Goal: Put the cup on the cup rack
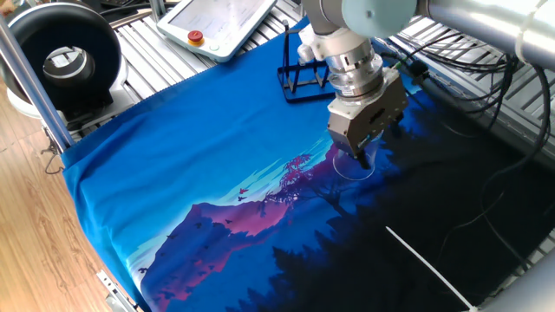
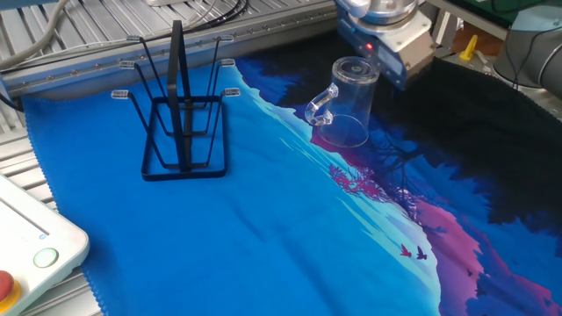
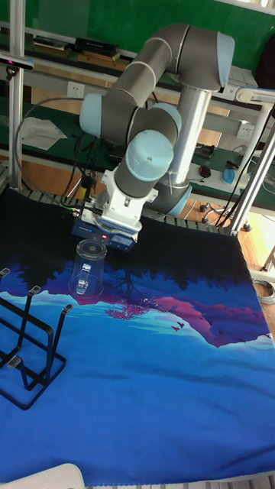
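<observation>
The small clear glass mug with a side handle (image 2: pixel 344 102) stands mouth-down, thick base uppermost, on the blue printed cloth (image 2: pixel 263 228) covering the bench. The silver two-finger gripper (image 1: pixel 364 152) hangs just above and slightly behind it, the arm's grey body crowding over the mug's base. In one fixed view the dark fingertips (image 1: pixel 362 158) reach down beside the glass wall, but whether they touch it is not clear; the fingers appear parted with nothing held, though the gap is hard to read in any view.

The black wire rack with thin upright pegs (image 2: pixel 180 114) stands well apart from the gripper, off toward the mug's handle side, with bare blue cloth between. Beyond the rack, farther from the gripper, lies a white pendant with a red button (image 1: pixel 217 24).

This looks like the approach to the grasp. The next move calls for settling the fingers around the mug's body clear of the handle and clamping firmly, since smooth glass may slip. Then comes a lift and a carry over to a peg.
</observation>
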Available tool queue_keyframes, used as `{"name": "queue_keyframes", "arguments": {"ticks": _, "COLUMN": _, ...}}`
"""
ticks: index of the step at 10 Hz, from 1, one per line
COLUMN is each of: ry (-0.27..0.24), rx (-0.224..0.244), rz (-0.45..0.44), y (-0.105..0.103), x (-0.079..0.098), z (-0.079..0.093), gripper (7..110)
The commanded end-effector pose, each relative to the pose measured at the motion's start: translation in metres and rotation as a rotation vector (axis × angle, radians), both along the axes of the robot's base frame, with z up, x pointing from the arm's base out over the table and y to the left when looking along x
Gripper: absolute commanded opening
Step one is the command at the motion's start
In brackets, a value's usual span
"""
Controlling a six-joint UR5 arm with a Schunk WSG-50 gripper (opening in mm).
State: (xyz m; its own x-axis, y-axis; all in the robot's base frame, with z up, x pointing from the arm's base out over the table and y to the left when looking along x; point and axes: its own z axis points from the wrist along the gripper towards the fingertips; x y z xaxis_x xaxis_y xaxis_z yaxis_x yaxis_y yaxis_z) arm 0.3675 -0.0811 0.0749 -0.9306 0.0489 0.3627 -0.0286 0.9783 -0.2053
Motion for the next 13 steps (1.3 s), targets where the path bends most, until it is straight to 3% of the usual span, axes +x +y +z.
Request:
{"name": "queue_keyframes", "arguments": {"ticks": 1, "ry": -0.066, "rx": 0.071, "rz": -0.008, "y": 0.019, "x": 0.013, "z": 0.001, "gripper": 7}}
{"name": "queue_keyframes", "arguments": {"ticks": 4, "ry": -0.108, "rx": 0.141, "rz": -0.017, "y": 0.044, "x": 0.022, "z": 0.008, "gripper": 7}}
{"name": "queue_keyframes", "arguments": {"ticks": 7, "ry": -0.12, "rx": 0.104, "rz": 0.011, "y": 0.031, "x": 0.018, "z": 0.016, "gripper": 7}}
{"name": "queue_keyframes", "arguments": {"ticks": 9, "ry": -0.13, "rx": 0.119, "rz": 0.004, "y": 0.036, "x": 0.02, "z": 0.015, "gripper": 7}}
{"name": "queue_keyframes", "arguments": {"ticks": 11, "ry": -0.079, "rx": 0.147, "rz": 0.001, "y": 0.033, "x": -0.004, "z": 0.021, "gripper": 7}}
{"name": "queue_keyframes", "arguments": {"ticks": 13, "ry": -0.011, "rx": 0.094, "rz": 0.039, "y": 0.001, "x": -0.028, "z": 0.017, "gripper": 7}}
